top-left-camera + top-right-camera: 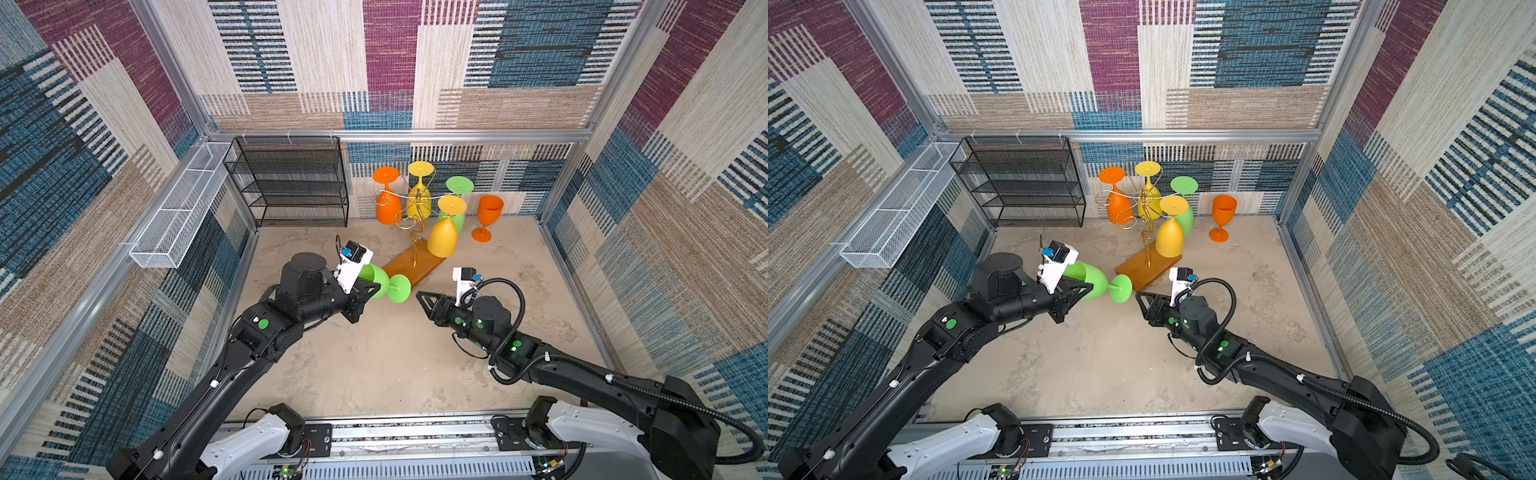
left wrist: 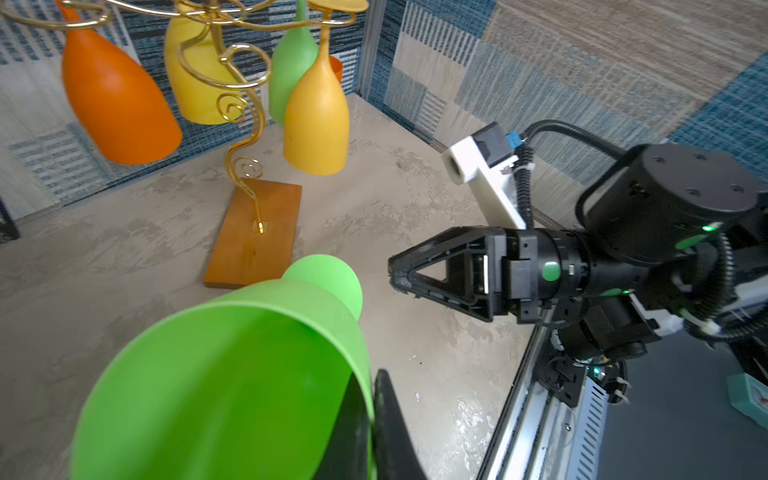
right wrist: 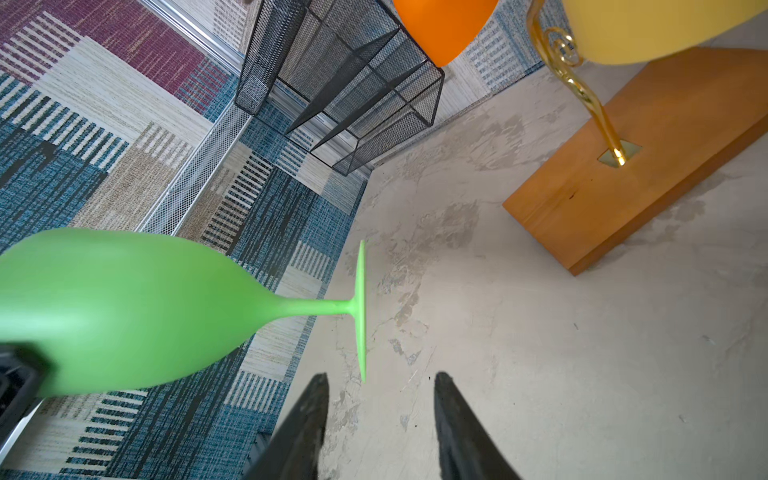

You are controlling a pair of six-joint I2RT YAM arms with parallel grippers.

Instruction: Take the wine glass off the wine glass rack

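Back left against the wall, black mesh shelf unit (image 1: 286,183). Nearer the front, left gripper (image 1: 371,293) clamped tight on the bowl rim of the green wine glass (image 1: 376,276); holds it sideways, off the wine glass rack (image 1: 409,268), foot pointing right and close by the rack's wooden base. Up on the gold arms, four other glasses (image 1: 444,239), hanging upside down. Further right, right gripper (image 3: 380,399) with jaws parted, grips nothing, tips just short of the green foot
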